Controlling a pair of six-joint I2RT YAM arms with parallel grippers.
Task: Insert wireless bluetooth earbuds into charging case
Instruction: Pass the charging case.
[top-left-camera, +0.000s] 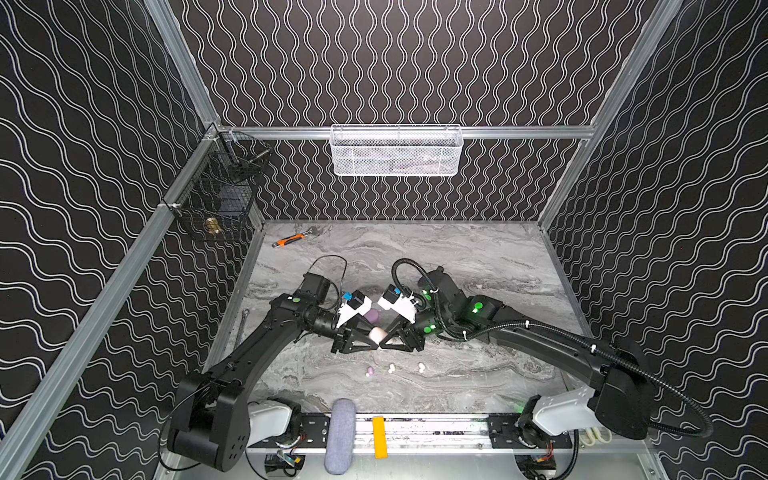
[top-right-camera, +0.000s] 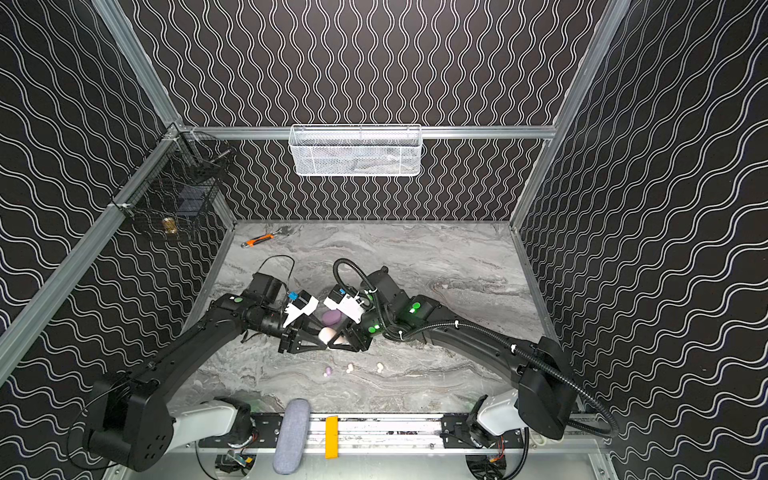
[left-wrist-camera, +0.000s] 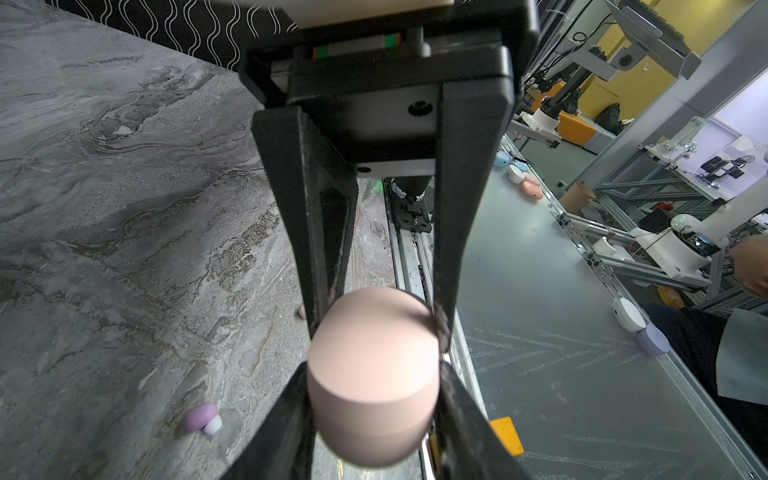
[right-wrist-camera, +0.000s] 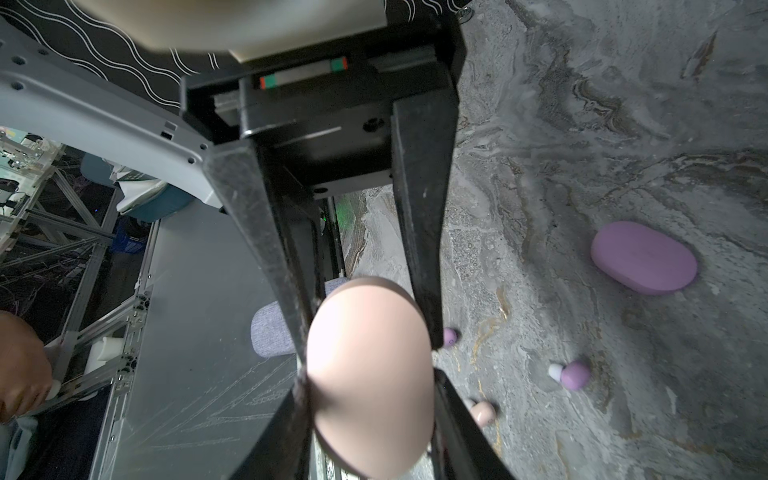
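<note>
Now left pincer (left-wrist-camera: 380, 322): clamped on cream case (top-left-camera: 377, 333)
right pincer (right-wrist-camera: 370, 353): clamped on its opposite end
earbuds (top-left-camera: 392, 368): on counter (top-left-camera: 478, 257) near it

Soft even light, faint shadows; wrist views warped at edges, near foreground blurred.

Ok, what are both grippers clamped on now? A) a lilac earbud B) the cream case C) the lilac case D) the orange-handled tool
B: the cream case is pinched by the left gripper and the right gripper from opposite ends; the lilac case lies untouched.
</note>
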